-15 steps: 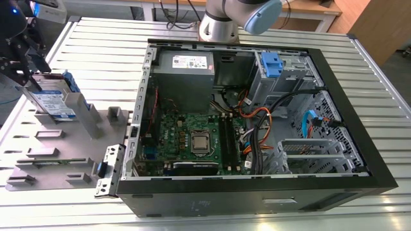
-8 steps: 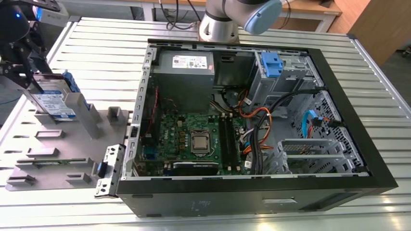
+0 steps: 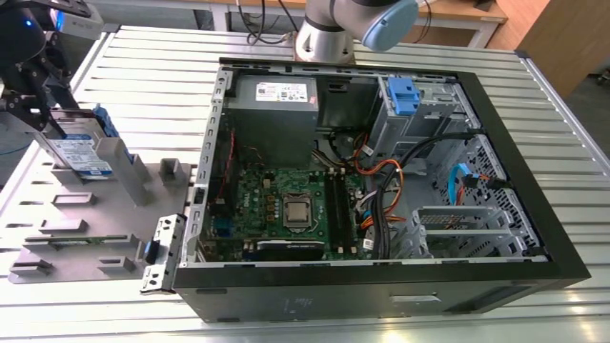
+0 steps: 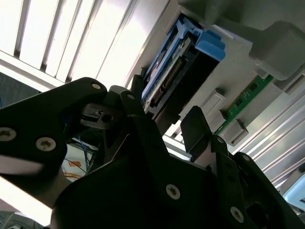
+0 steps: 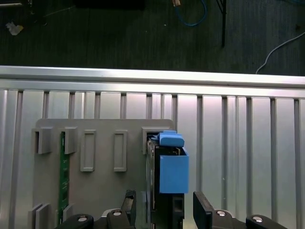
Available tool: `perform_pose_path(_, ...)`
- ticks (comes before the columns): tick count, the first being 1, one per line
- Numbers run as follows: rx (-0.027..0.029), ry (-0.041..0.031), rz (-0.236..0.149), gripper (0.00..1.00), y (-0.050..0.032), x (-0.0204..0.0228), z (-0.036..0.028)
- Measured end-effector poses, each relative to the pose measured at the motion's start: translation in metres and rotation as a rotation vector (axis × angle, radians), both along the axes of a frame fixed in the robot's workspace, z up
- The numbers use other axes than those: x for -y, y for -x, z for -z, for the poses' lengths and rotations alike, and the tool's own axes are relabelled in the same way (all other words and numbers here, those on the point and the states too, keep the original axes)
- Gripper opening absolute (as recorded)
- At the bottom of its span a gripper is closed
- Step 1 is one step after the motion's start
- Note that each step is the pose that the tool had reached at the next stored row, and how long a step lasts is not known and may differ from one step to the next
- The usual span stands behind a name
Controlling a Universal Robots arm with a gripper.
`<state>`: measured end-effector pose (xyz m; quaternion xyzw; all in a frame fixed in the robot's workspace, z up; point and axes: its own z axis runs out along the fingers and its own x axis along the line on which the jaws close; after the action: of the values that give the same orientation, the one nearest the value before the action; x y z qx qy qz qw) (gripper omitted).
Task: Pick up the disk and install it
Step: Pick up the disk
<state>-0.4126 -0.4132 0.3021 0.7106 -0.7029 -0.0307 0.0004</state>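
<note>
Disk [image 3: 84, 156] stands on edge in a slot of the grey holder [image 3: 105, 232]. My claw [image 5: 163, 198] straddles it above that holder, fingers apart, not yet gripping. If I close off-centre, one finger could tilt it and jam it in the slot.

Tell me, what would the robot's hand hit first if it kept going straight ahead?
Probably the disk, standing on edge in the grey holder, right between the open hand's fingers; the gap is unclear.
</note>
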Motion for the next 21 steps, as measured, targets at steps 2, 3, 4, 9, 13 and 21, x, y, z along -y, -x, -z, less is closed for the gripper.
perform_pose_path(2,-0.0001,0.0001,0.000,0.59,0.0000,0.0000,0.0000)
perform_pose_path(3,-0.0001,0.0001,0.000,0.59,0.0000,0.0000,-0.0001)
perform_pose_path(4,-0.0002,0.0001,0.000,0.59,0.0000,-0.0001,-0.0001)
perform_pose_path(9,-0.0001,0.0001,0.000,0.51,0.0000,-0.0002,-0.0001)
perform_pose_path(13,-0.0001,0.0001,0.000,0.49,0.0000,-0.0002,-0.0001)
perform_pose_path(21,-0.0002,0.0002,0.000,0.42,0.0000,-0.0003,-0.0001)
